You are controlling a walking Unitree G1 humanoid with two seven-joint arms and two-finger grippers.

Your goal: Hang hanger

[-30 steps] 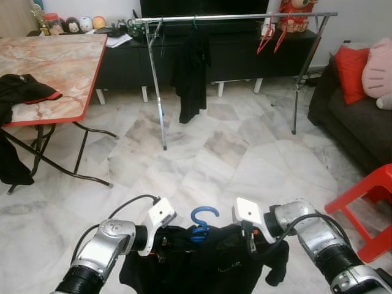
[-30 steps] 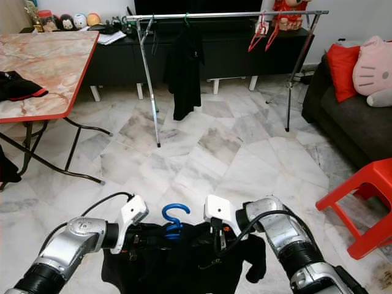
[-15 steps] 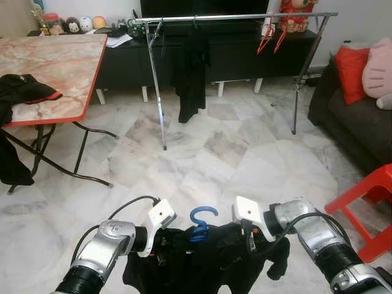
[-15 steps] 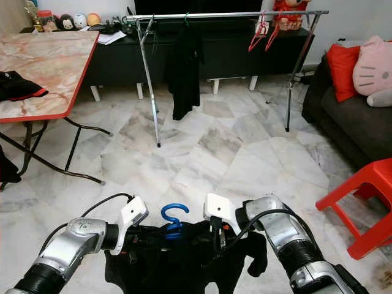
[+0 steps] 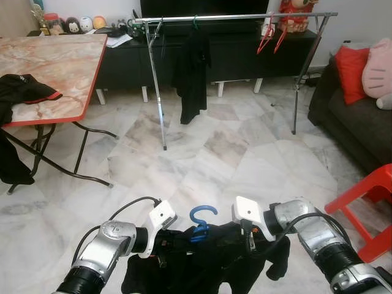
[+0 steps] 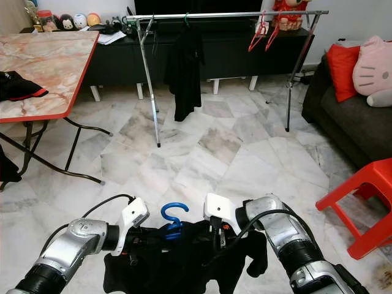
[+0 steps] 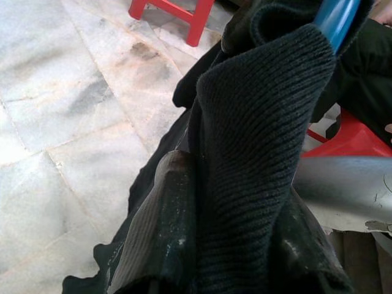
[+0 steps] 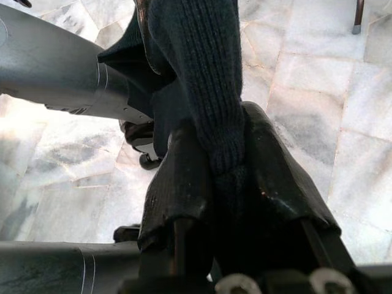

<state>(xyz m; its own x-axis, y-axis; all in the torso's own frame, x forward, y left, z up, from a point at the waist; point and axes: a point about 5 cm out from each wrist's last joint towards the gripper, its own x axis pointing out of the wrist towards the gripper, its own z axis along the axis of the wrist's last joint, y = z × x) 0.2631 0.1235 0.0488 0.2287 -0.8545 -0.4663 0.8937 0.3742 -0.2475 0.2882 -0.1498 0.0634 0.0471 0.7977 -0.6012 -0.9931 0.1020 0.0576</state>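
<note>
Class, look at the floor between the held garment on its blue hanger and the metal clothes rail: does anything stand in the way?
Nothing visible does. Bare marble floor lies between the black knitted garment on its blue plastic hanger and the metal clothes rail.

Bright, even indoor light in both eye views, sharp and without motion blur. Pale sheen on the marble floor [image 5: 233, 153] toward 12 o'clock; soft shadows under the table [image 5: 55, 67] at 9 o'clock. Slight bowing of straight lines near the edges. Dimmer in both wrist views: black knit [image 7: 257, 122] crisp, near fingers [image 7: 162, 233] blurred.
</note>
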